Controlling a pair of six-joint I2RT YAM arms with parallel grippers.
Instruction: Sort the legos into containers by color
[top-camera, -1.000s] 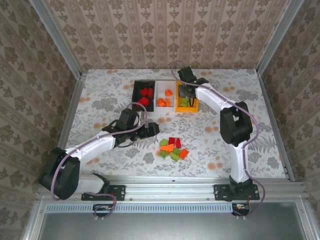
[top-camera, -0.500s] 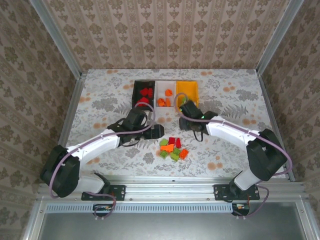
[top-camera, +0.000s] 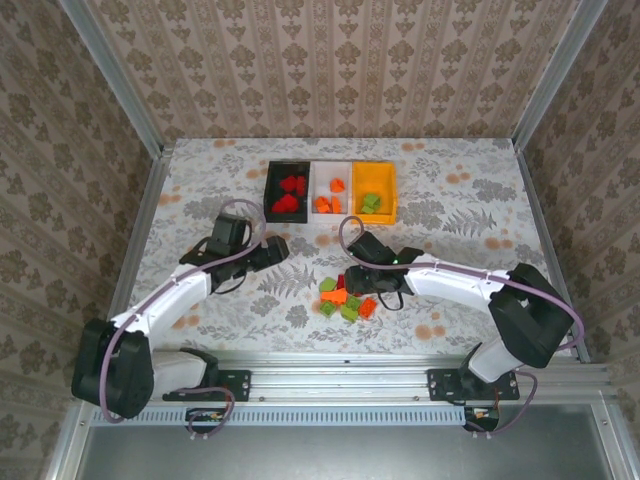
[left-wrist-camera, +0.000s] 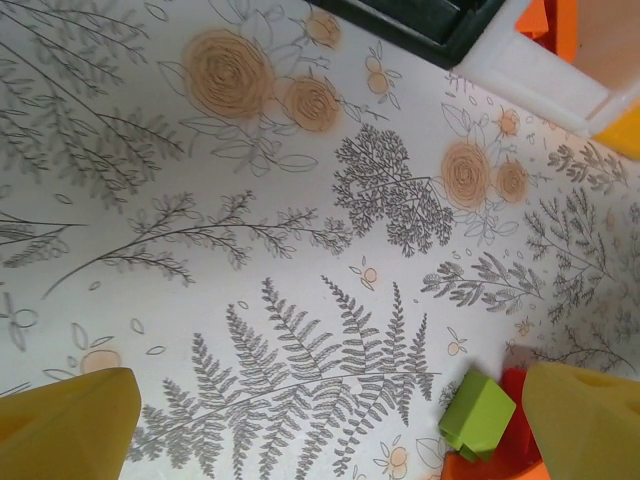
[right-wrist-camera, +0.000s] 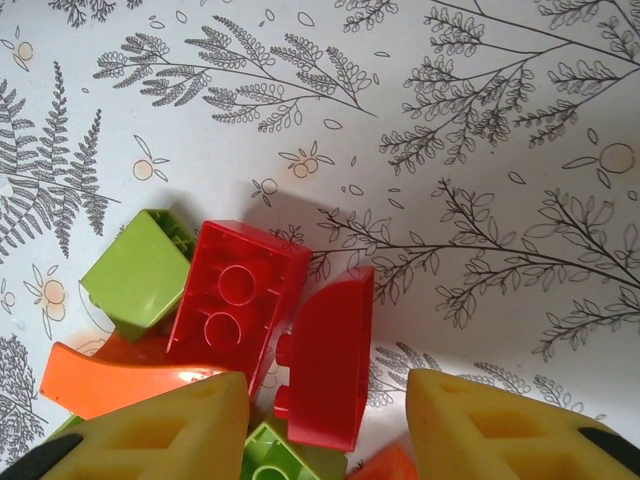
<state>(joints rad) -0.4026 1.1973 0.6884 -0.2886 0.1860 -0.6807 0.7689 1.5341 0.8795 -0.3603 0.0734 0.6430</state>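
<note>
Back from the yellow-orange bin (top-camera: 376, 176), my right claw (right-wrist-camera: 326, 430) hangs part-spread, a red lego (right-wrist-camera: 325, 360) between its fingers, ready for pinching. My left claw (left-wrist-camera: 320, 425) waits aside, spread wide.

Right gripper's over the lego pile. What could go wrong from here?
1. The right gripper straddles a red curved brick touching a red square brick and overlapping a green brick; closing may drag up two colours.
2. The left gripper hangs open near the same pile; reaching in together, the arms might collide.
</note>
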